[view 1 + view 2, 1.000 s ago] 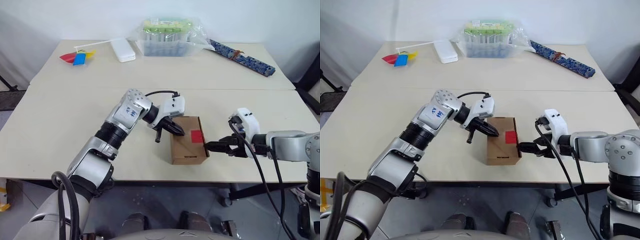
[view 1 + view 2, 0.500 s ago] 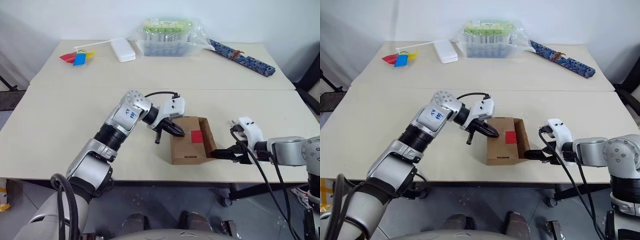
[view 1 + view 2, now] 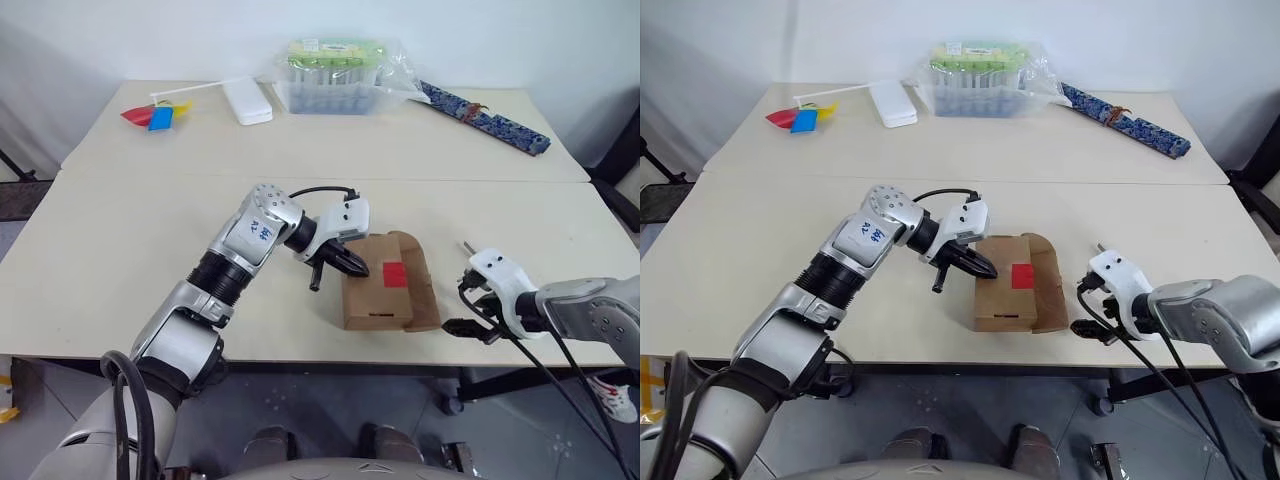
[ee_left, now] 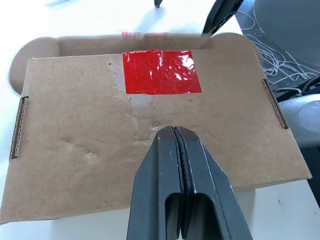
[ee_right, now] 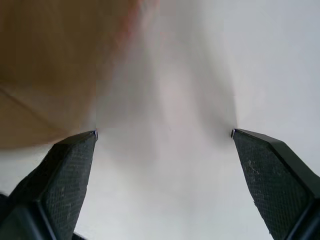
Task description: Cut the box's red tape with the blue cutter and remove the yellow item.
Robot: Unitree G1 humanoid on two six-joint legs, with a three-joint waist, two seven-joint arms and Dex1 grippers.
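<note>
Risk: my closed left gripper (image 4: 175, 131) presses the box (image 3: 375, 297); my open right gripper (image 5: 164, 134) beside its flap (image 3: 420, 285) may nudge it.

Small brown cardboard box (image 3: 378, 292) on the desk (image 3: 120, 250), close to the near edge and a bit right of its middle — lying flat, broad face up. Its right-hand flap (image 3: 421, 290) is swung open and lies out toward the desk's right side, still hinged to the carton. Slot tab visible on the near side wall.

Red tape (image 3: 394, 273) — bright glossy rectangle stuck on the top face, next to the open flap's edge; in the left wrist view (image 4: 161, 72) some torn, scuffed paper shows along its border.

Blue cutter and yellow item: can't make out either one.
</note>
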